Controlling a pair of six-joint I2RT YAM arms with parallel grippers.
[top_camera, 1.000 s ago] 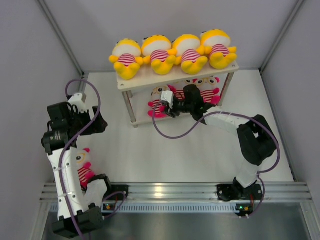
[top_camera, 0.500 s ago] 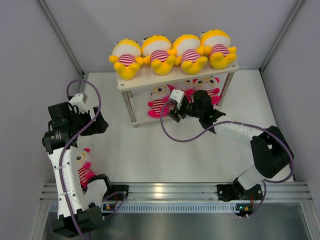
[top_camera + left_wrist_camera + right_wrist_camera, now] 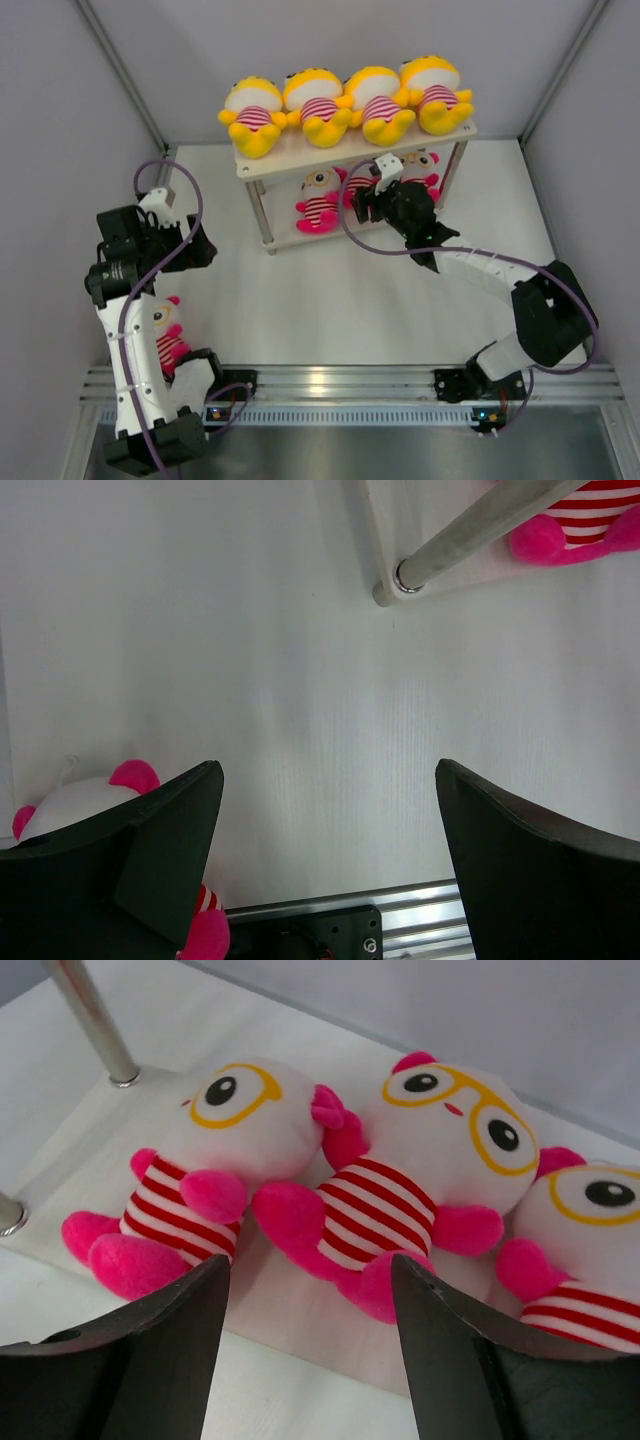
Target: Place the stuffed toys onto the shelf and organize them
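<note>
Several yellow stuffed toys [image 3: 345,100] sit in a row on the top board of the shelf [image 3: 290,155]. On the lower board [image 3: 316,1328] three pink toys sit side by side: left [image 3: 225,1150], middle [image 3: 420,1160], right [image 3: 590,1230]. My right gripper [image 3: 310,1260] hovers just in front of the middle one, open and holding nothing; from above the right gripper [image 3: 360,203] partly hides the middle toy. Another pink toy [image 3: 165,335] lies on the table by the left arm's base. My left gripper [image 3: 328,770] is open and empty over bare table, with that toy [image 3: 75,800] at its left finger.
A metal shelf leg [image 3: 470,540] stands ahead of the left gripper. Grey enclosure walls [image 3: 60,150] close in both sides and the back. An aluminium rail [image 3: 340,380] runs along the near edge between the arm bases.
The right gripper has opened, let go of a pink toy on the lower board, and shifted right along the shelf front. The left arm has not moved.
</note>
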